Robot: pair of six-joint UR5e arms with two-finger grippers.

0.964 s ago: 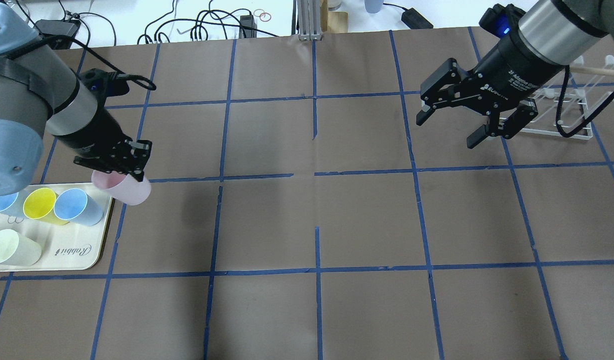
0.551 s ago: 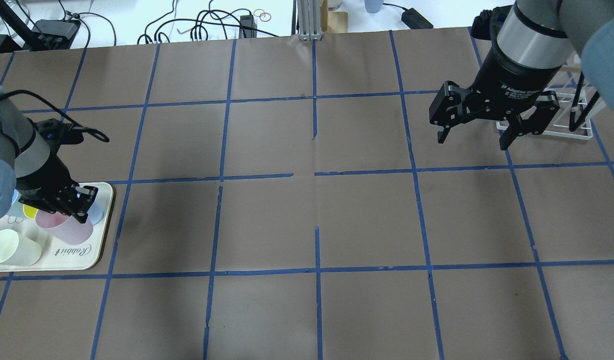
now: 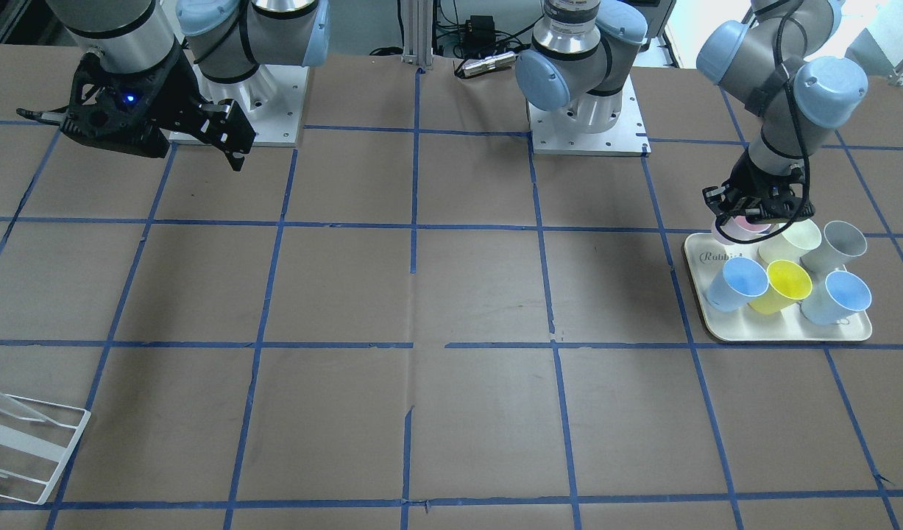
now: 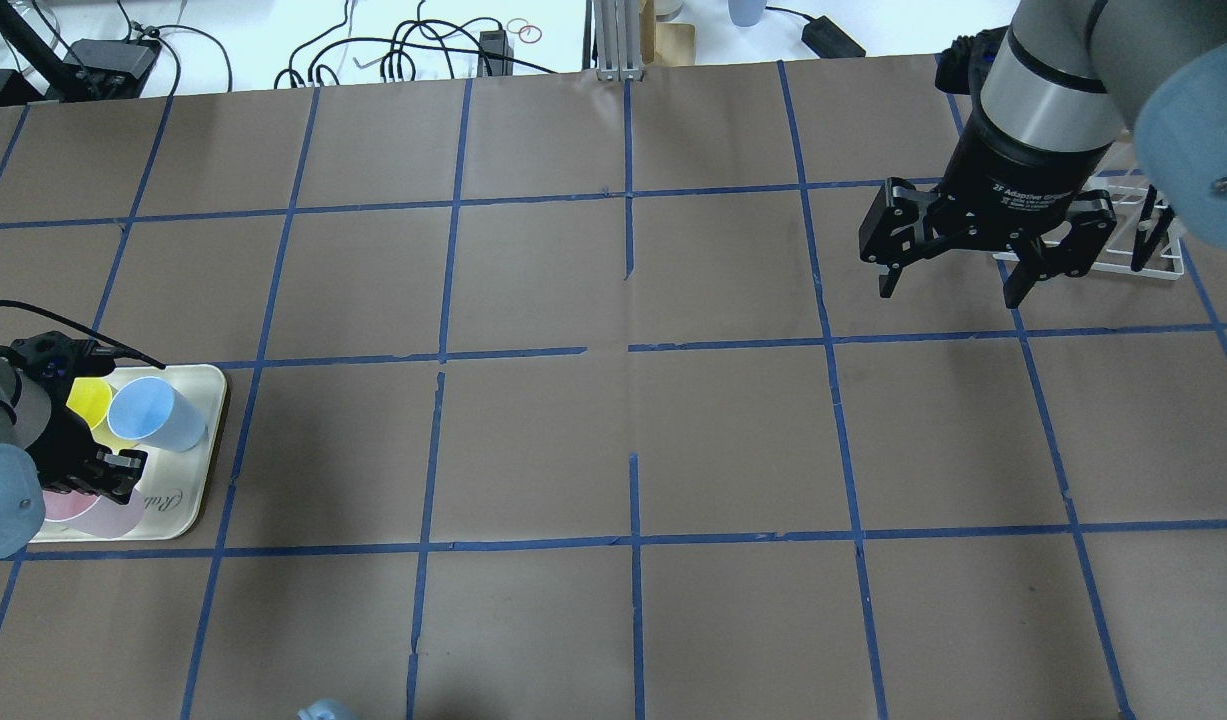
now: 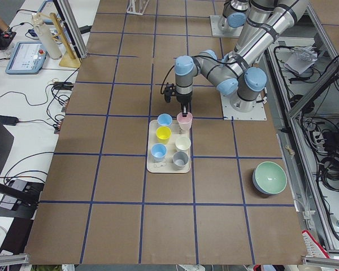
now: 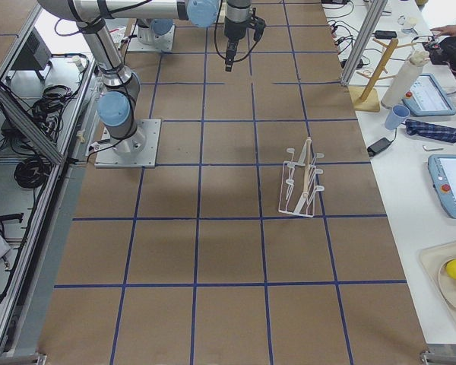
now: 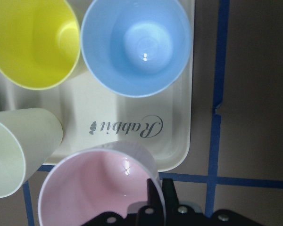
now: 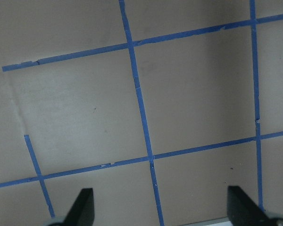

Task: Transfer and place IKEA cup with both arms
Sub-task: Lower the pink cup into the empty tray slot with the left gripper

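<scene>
The pale pink IKEA cup [image 4: 103,512] is upright in my left gripper [image 4: 98,472], which is shut on its rim. It is at the corner of the cream tray [image 4: 198,500] nearest the robot. In the left wrist view the pink cup [image 7: 96,186] overlaps the tray's edge, with one finger [image 7: 154,200] inside the rim. In the front view the cup [image 3: 738,230] hangs under the left gripper [image 3: 756,210]. I cannot tell whether it touches the tray. My right gripper [image 4: 948,290] is open and empty, pointing down at the far right.
The tray [image 3: 782,335] holds two light blue cups [image 3: 738,283], a yellow cup [image 3: 786,283], a cream cup [image 3: 797,239] and a grey cup [image 3: 837,244]. A white wire rack [image 4: 1133,255] stands behind the right gripper. A green bowl [image 5: 270,178] sits near the robot's side.
My left gripper has carried the pink cup from beyond the tray's far corner back over the tray to its near corner. My right gripper has turned to point straight down.
</scene>
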